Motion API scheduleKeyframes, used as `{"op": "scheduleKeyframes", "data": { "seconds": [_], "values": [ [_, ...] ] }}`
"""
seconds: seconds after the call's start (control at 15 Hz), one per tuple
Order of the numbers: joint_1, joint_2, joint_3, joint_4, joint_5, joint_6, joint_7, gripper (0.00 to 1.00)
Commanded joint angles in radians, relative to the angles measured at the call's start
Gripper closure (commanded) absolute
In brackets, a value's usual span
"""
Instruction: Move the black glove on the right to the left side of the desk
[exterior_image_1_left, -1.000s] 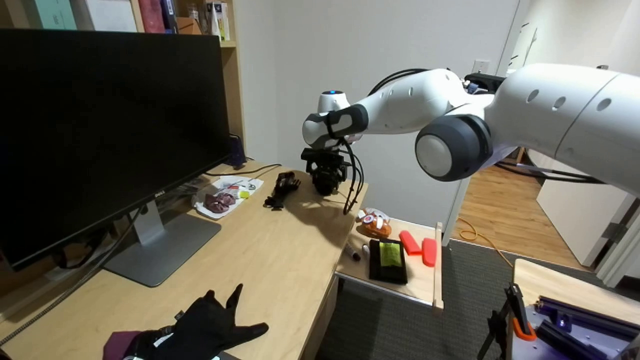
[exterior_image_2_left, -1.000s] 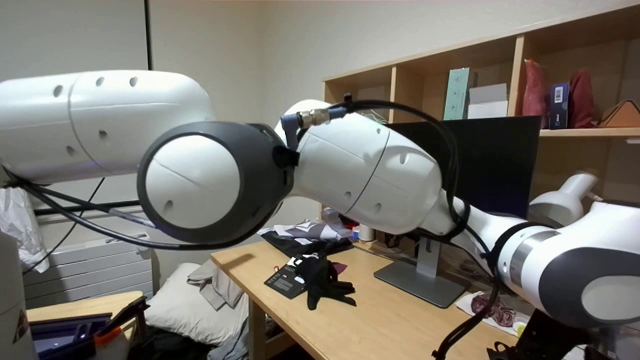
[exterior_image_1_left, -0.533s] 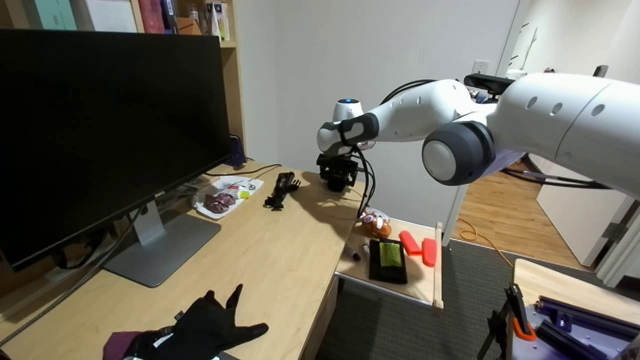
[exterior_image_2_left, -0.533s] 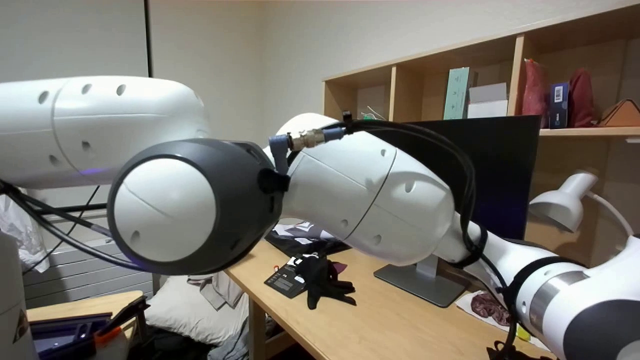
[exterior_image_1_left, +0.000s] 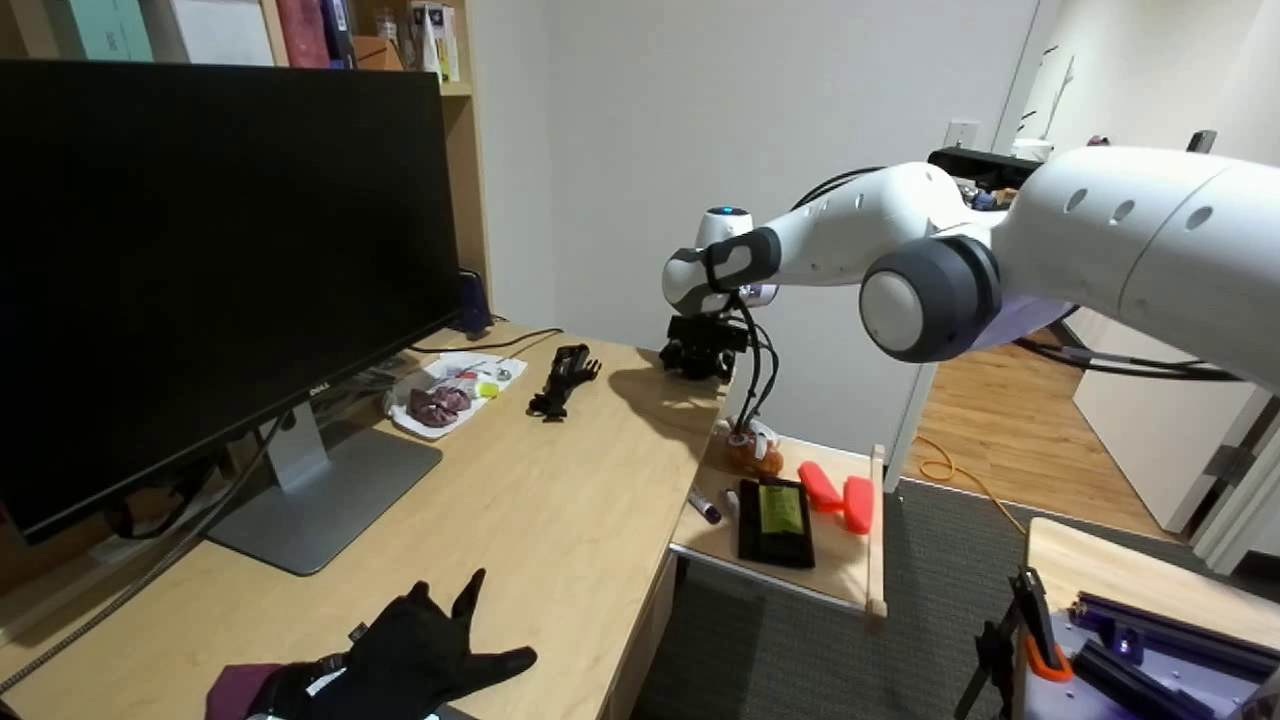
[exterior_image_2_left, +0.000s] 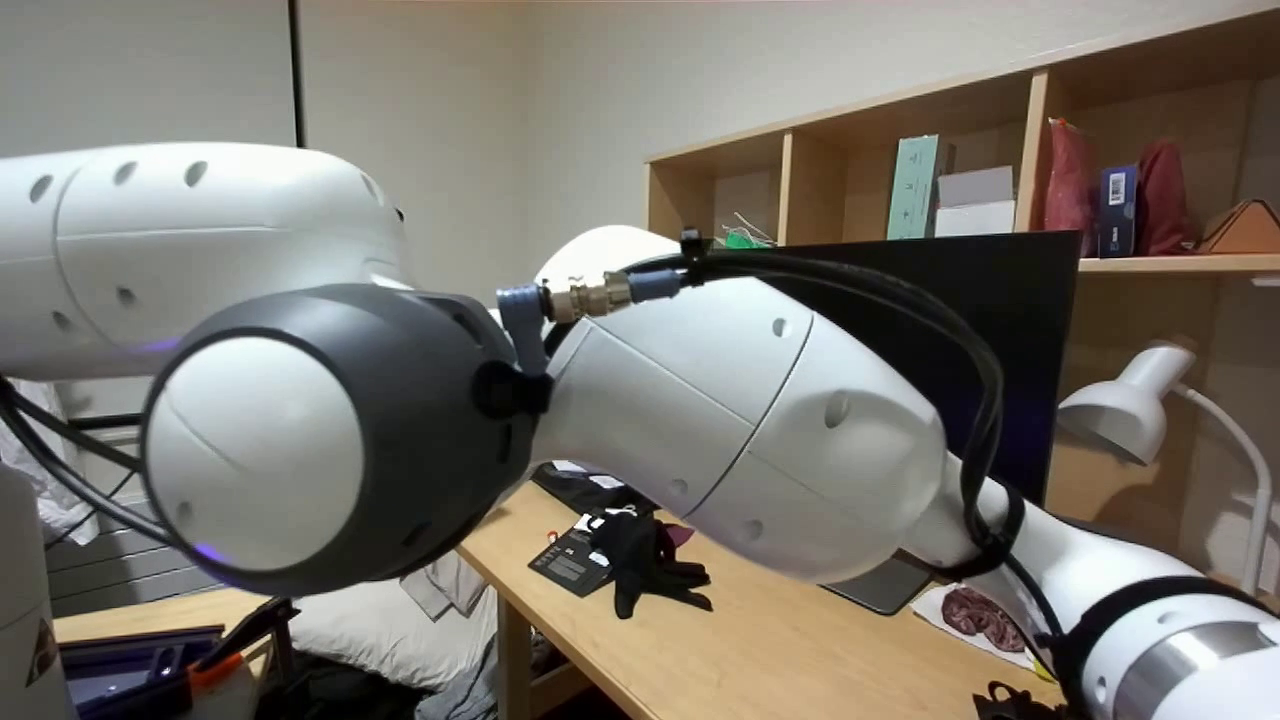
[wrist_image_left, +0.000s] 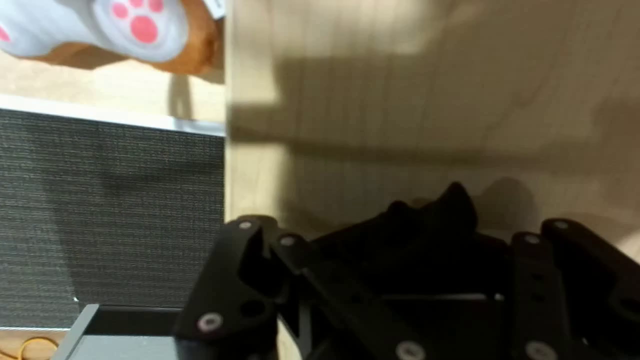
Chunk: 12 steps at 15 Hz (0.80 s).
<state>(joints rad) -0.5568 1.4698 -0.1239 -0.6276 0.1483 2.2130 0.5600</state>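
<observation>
In the wrist view my gripper (wrist_image_left: 410, 242) has its jaws nearly closed. A very dark lump with two short tips is my gripper's own fingers. Beneath lies the light wooden desk (wrist_image_left: 380, 110). In an exterior view my gripper (exterior_image_1_left: 703, 368) hangs low over the far front corner of the desk (exterior_image_1_left: 560, 500). The gripper lies outside the frame in an exterior view where the desk (exterior_image_2_left: 760, 650) shows partly.
A black glove (exterior_image_1_left: 410, 650) lies flat at the near end. A slim black item (exterior_image_1_left: 565, 382) and a tray (exterior_image_1_left: 425, 430) lie beside the monitor (exterior_image_1_left: 230, 270). A lower side table (exterior_image_1_left: 850, 575) holds a plush toy (exterior_image_1_left: 757, 457) and a notebook (exterior_image_1_left: 778, 545).
My arm has moved toward the desk's front edge and slightly lower, rightward in an exterior view. The glove and the slim black item have stayed in place.
</observation>
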Motion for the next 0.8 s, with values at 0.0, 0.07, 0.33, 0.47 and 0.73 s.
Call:
{"op": "scheduleKeyframes", "data": {
  "seconds": [0.0,0.07,0.33,0.47,0.73],
  "values": [
    [-0.041,0.0,0.033,-0.045,0.005,-0.009,-0.195,0.94],
    [-0.05,0.0,0.039,-0.059,0.002,0.006,-0.255,0.93],
    [-0.06,-0.059,0.044,-0.181,-0.011,0.067,-0.44,0.93],
    [-0.052,-0.107,0.042,-0.255,-0.012,0.09,-0.497,0.93],
    [-0.022,-0.215,0.041,-0.415,-0.005,0.165,-0.548,0.93]
  ]
}}
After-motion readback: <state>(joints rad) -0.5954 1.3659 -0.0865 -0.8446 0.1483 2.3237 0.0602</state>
